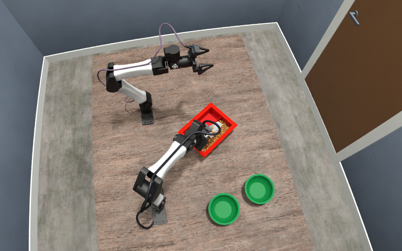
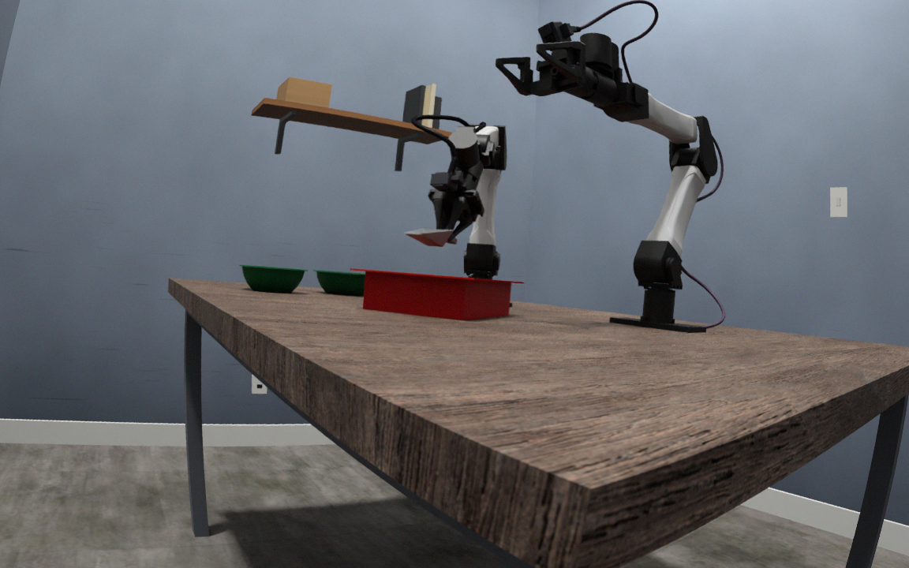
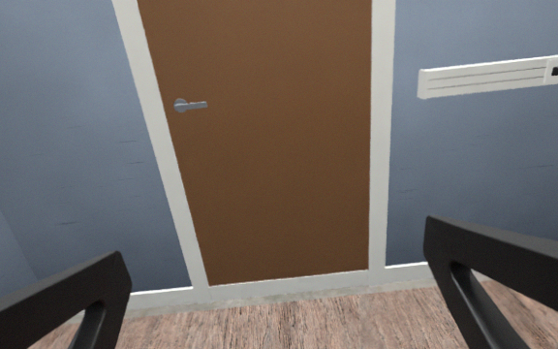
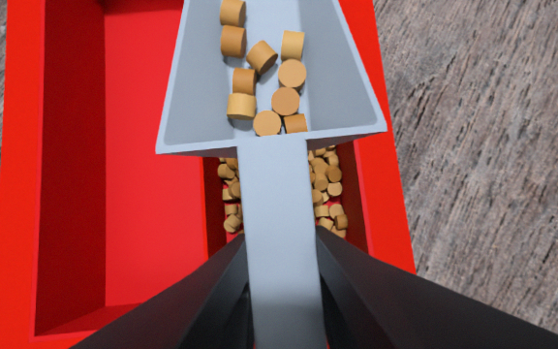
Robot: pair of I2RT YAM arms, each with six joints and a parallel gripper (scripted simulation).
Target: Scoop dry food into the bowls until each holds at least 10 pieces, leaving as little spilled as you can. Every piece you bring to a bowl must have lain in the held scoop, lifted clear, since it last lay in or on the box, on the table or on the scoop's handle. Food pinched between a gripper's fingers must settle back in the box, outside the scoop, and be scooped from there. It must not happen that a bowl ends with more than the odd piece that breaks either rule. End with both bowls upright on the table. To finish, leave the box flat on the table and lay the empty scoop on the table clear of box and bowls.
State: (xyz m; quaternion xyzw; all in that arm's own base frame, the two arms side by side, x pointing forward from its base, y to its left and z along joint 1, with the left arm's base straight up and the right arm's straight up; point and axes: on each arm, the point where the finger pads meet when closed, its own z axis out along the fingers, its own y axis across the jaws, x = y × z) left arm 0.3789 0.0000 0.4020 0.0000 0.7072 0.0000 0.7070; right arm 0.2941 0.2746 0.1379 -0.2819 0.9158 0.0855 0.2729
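A pale blue-gray scoop (image 1: 216,126) (image 2: 429,236) (image 4: 279,194) with flared sides and a broad, flat handle is hovering above a red box (image 1: 231,125) (image 2: 415,295) (image 4: 19,194), carrying a single loose layer of short, cylindrical tan and brown pieces (image 4: 285,101), some standing on end, others lying on their sides. The rectangular box is sitting flat on the surface (image 1: 177,87) (image 2: 514,374) (image 4: 478,121), its divider separating a bare red compartment from a narrower one holding more dry food (image 1: 223,126) (image 4: 321,182). Two round green bowls (image 1: 210,209) (image 1: 246,189) (image 2: 272,278) (image 2: 339,282), their interiors showing bare, are resting upright near each other, well apart from the box.
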